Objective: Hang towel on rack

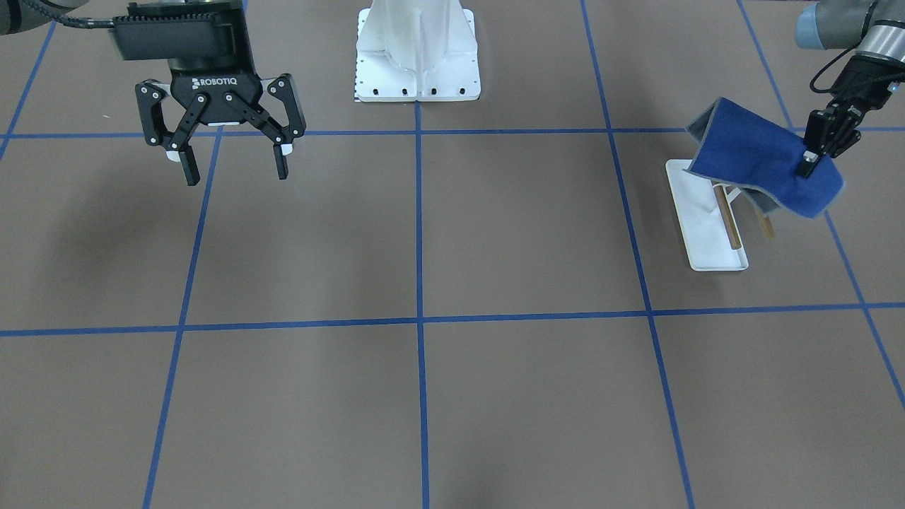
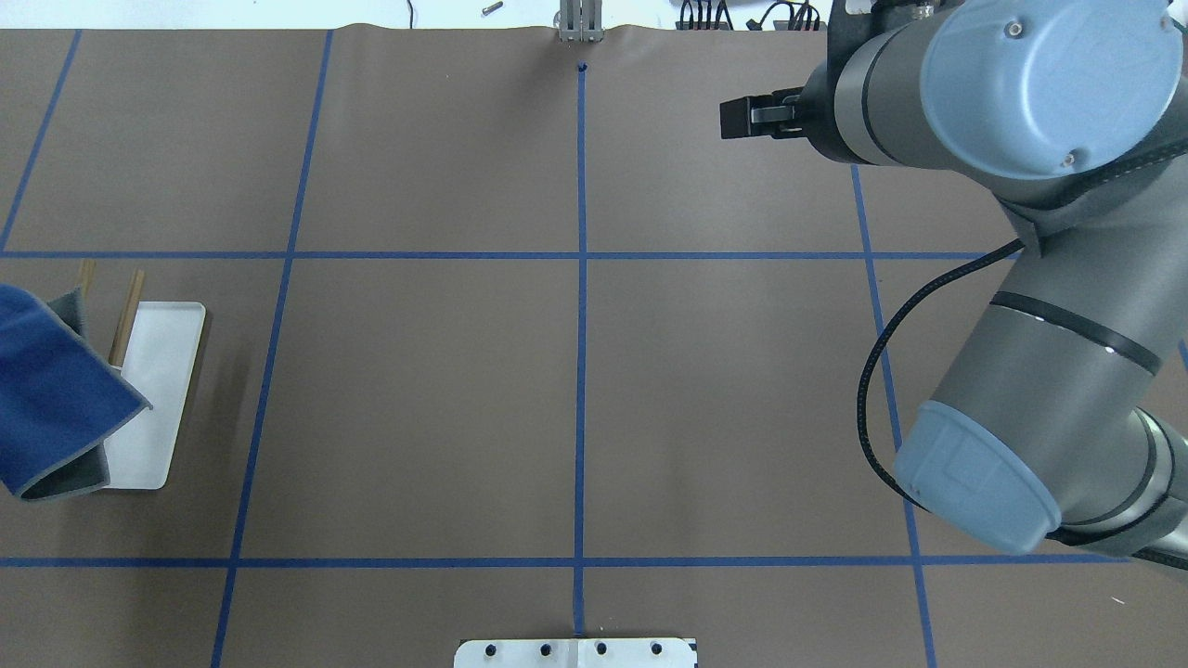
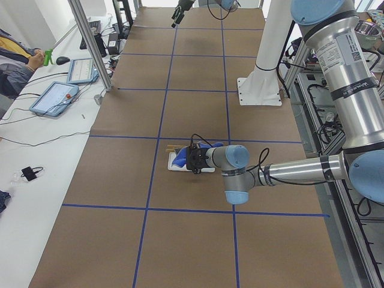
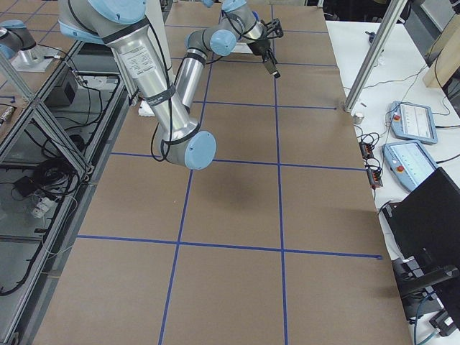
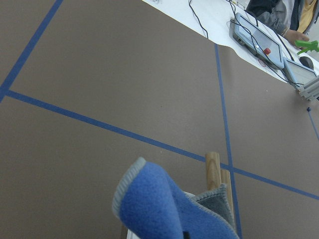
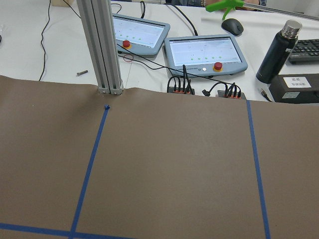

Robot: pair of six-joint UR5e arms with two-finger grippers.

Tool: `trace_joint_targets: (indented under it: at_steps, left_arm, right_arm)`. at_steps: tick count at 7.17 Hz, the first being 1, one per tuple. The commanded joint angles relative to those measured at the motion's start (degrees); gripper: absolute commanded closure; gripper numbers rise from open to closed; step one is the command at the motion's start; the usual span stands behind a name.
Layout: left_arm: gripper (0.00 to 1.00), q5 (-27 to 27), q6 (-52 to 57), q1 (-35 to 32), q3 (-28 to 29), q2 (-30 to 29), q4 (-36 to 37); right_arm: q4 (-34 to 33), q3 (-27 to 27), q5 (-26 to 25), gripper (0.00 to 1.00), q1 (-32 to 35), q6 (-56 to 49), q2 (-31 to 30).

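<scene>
The royal-blue towel (image 1: 756, 148) is spread over the robot-side end of the rack, grey reverse showing at its folded edges. My left gripper (image 1: 807, 167) is shut on the towel's outer edge, beside the rack. The rack has a white tray base (image 1: 700, 226) and two tan rods (image 1: 728, 215) whose far ends stick out from under the towel. In the overhead view the towel (image 2: 46, 390) covers part of the base (image 2: 162, 362). The left wrist view shows the towel (image 5: 159, 204) and a rod tip (image 5: 213, 164). My right gripper (image 1: 236, 173) is open, empty, high up and far from the rack.
The large white bolted pedestal (image 1: 417, 63) stands at the middle of the robot's side. Blue tape lines grid the brown table. My right arm (image 2: 1021, 278) fills the overhead view's right side. Tablets, cables and a bottle (image 6: 276, 52) lie beyond the far edge.
</scene>
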Motion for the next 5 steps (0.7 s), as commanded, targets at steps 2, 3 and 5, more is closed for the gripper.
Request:
trace_joint_targets:
  at_steps: [2,3,5]
  left_arm:
    - [0.28,0.1,0.08,-0.27,3.56,-0.89,0.14]
    - [0.07,0.1,0.17,-1.14,3.93,-0.98,0.4]
    - [0.02,0.1,0.52,-1.93,4.1,-1.16,1.98]
  right_arm:
    - [0.0,0.0,0.0,0.0,0.0,0.09,-0.09]
    - [0.0,0.0,0.0,0.0,0.0,0.09,0.0]
    - [0.0,0.0,0.09,0.0,0.17,0.09,0.0]
